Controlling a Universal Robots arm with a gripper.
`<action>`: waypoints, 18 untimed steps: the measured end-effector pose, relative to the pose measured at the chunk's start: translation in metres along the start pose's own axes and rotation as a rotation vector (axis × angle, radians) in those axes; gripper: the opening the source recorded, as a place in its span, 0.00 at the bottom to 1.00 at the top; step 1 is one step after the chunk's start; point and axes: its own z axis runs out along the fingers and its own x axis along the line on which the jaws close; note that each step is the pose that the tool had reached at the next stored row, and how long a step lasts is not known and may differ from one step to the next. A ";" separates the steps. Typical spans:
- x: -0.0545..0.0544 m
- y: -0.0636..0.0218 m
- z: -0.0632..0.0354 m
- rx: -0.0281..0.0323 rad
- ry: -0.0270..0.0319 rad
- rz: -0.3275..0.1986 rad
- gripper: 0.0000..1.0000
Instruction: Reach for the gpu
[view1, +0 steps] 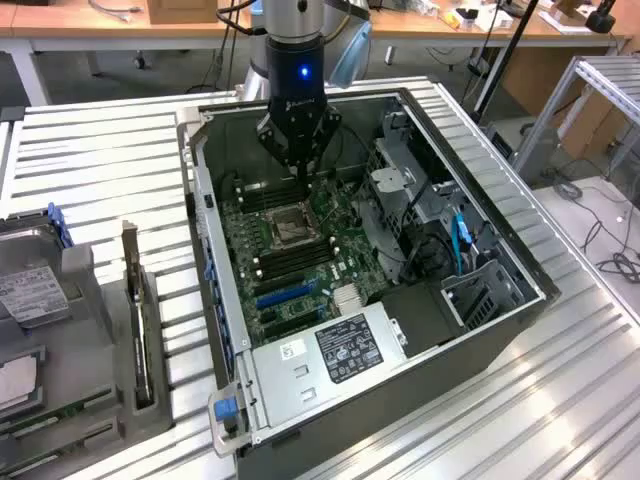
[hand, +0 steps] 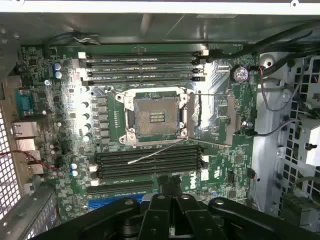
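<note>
My gripper (view1: 300, 176) hangs inside the open computer case (view1: 500, 250), just above the motherboard (view1: 300, 260) at the far side of the bare CPU socket (view1: 292, 228). In the wrist view the fingertips (hand: 163, 181) sit pressed together with nothing between them, over the memory slots (hand: 150, 162) next to the socket (hand: 155, 117). What looks like the gpu (view1: 134, 310) is a thin dark card standing on edge in a grey rack outside the case, toward the exterior view's left, well apart from my gripper.
A silver power supply (view1: 330, 355) fills the case's near end. Drive cages and cables (view1: 440, 240) crowd the side toward the exterior view's right. Grey trays with parts (view1: 40, 320) lie on the slatted metal table (view1: 100, 170) beside the rack.
</note>
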 end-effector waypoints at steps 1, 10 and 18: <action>0.000 0.0000 0.0000 -0.0001 -0.0001 0.000 0.11; 0.000 0.0000 0.0000 0.0000 0.0000 0.000 0.11; -0.018 0.0014 0.0036 0.0023 0.0208 -0.003 0.11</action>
